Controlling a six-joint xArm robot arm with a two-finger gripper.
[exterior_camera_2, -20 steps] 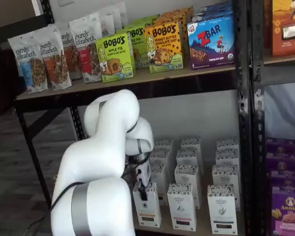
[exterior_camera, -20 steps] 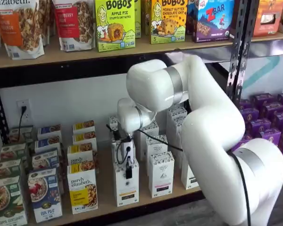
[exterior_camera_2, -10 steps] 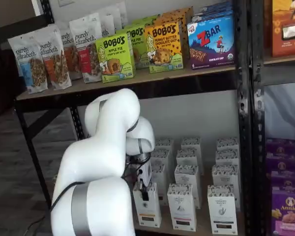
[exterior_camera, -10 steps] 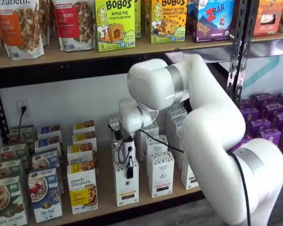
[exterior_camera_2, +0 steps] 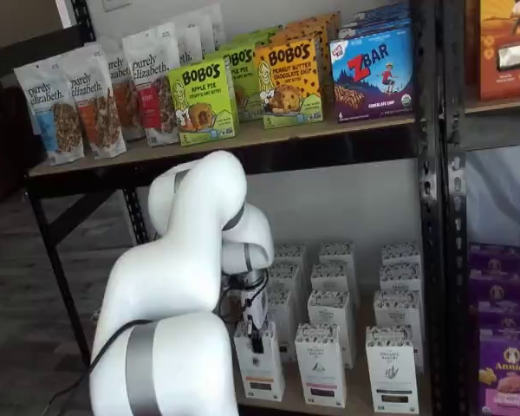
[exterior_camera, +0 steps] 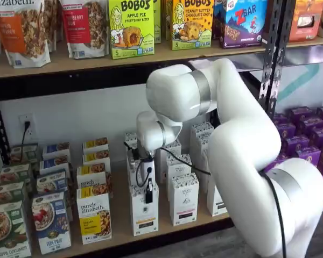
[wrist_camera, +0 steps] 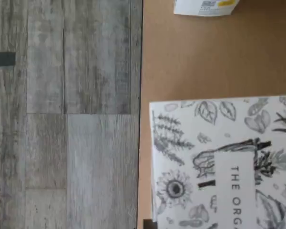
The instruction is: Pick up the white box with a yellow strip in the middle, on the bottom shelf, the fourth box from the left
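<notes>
White box with a yellow strip (exterior_camera: 144, 207), bottom shelf (exterior_camera: 118, 226), front edge, stands upright between a purely elizabeth box (exterior_camera: 94, 215) and another white box (exterior_camera: 183, 198). We see the gripper (exterior_camera: 149, 196) low against its front in both shelf views, fingers side-on; we cannot tell their spacing. Wrist view shows a botanical-print box top (wrist_camera: 224, 162) at the shelf's edge.

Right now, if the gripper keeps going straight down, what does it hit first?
Most likely the top of the white box directly under the gripper. In both shelf views the black fingers hang at its top edge; whether they already touch is unclear.
</notes>
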